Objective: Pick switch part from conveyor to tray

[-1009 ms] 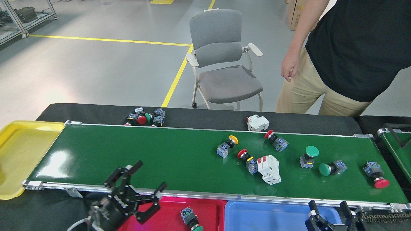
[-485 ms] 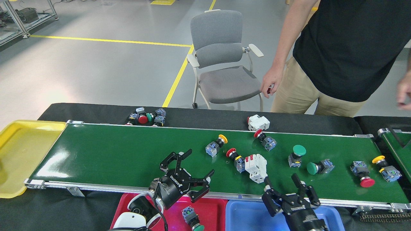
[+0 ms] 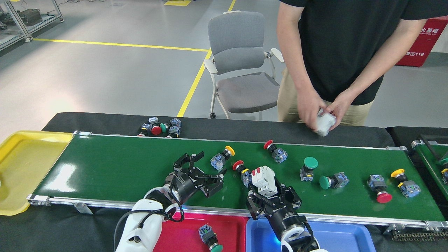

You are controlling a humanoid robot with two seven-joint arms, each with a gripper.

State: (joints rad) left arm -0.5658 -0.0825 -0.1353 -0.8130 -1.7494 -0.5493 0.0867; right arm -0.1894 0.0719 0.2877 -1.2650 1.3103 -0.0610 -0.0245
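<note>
Several switch parts lie on the green conveyor (image 3: pixel 115 164). A yellow-capped push-button (image 3: pixel 221 158) lies just beyond my left gripper (image 3: pixel 209 166), which hangs open over the belt with nothing between its fingers. A white breaker with red levers (image 3: pixel 264 179) lies beside a red-capped button (image 3: pixel 242 171). My right gripper (image 3: pixel 273 196) is closing on the breaker's near end, one finger on each side of it. Other buttons follow to the right: red (image 3: pixel 275 151), green (image 3: pixel 308 168), green (image 3: pixel 332 181), red (image 3: pixel 379 189) and yellow (image 3: pixel 405 182). The red tray (image 3: pixel 182 231) holds a green button (image 3: pixel 209 238).
A blue tray (image 3: pixel 336 238) sits right of the red one, and a yellow tray (image 3: pixel 21 164) at the belt's left end. A person's hands (image 3: pixel 308 108) hold a white part over the far cloth. A cluster of switches (image 3: pixel 159 127) lies behind the belt. A grey chair (image 3: pixel 241 70) stands beyond.
The parts rode left on the belt. My right gripper moved left up to the white breaker, and my left gripper edged towards the yellow button. The person stepped left and lifted the white part off the cloth.
</note>
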